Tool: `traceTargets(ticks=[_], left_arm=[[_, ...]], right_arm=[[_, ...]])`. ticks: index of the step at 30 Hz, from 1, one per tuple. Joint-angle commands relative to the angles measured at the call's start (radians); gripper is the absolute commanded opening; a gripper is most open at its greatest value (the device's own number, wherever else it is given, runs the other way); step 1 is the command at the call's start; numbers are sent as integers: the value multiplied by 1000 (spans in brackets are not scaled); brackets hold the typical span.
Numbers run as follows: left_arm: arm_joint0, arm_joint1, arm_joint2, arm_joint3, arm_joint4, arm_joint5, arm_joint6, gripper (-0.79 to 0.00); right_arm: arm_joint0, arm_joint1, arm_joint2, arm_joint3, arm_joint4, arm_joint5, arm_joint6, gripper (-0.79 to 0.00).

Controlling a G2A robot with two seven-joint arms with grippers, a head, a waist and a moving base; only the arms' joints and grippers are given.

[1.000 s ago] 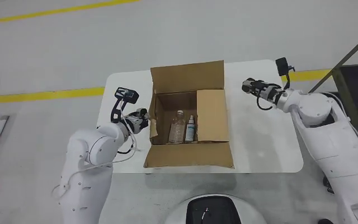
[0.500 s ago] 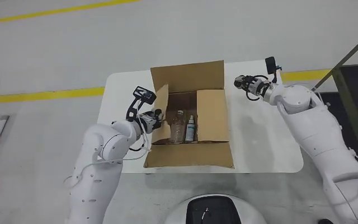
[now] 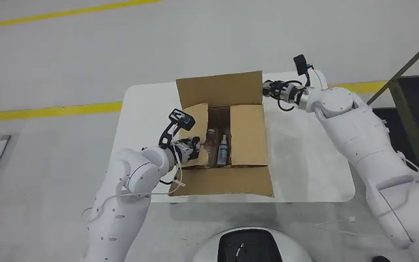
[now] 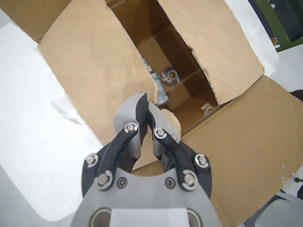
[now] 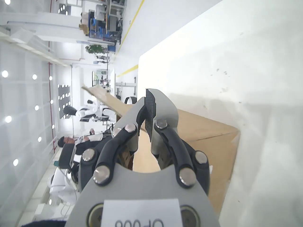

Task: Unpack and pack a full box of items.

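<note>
Nearest to me, at the left side of the brown cardboard box (image 3: 222, 181) on the white table (image 3: 308, 157), my left gripper (image 4: 144, 100) is shut and empty, pressing on the outer face of the left side flap (image 4: 90, 55). This flap stands tilted inward over the opening.

Judged step: fold this flap down.
- Swing the flap about its crease; do not push across it.
- Keep the press shallow so the fingertips clear the contents.
- Ease off only when the flap lies level with the right side flap (image 3: 247, 134), which already covers its half.

Inside the box, a clear plastic bottle (image 3: 211, 139) and a small white bottle (image 3: 223, 152) rest side by side beneath the flap's path.

Farther off, my right gripper (image 5: 148, 95) sits at the right end of the rear flap (image 3: 219, 88), fingers drawn together. I cannot tell whether cardboard lies between them.

Hidden: the two side flaps cover the outer parts of the interior, so further items there cannot be confirmed. I also cannot tell whether the bottles lie flat or lean.
</note>
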Motion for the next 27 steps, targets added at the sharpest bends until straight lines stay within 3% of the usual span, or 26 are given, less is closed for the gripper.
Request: traceTargets(ticks=[1,13,26,27], left_arm=[[5,1,1,1,-7,0,-7,-785],[5,5,24,11,-25,-1,-23,-785],[-11,9,30,45,-20,13,-19,-785],[-11,10,25,45,-22,17,-18,-723]], right_arm=[[11,-4,7,28,32,-38,31,-785],[41,-8,34,60,116,-159,180,-785],[53,-20,18,20,138,-171,305,-785],[53,-21,14,17,136,-170,319,-785]])
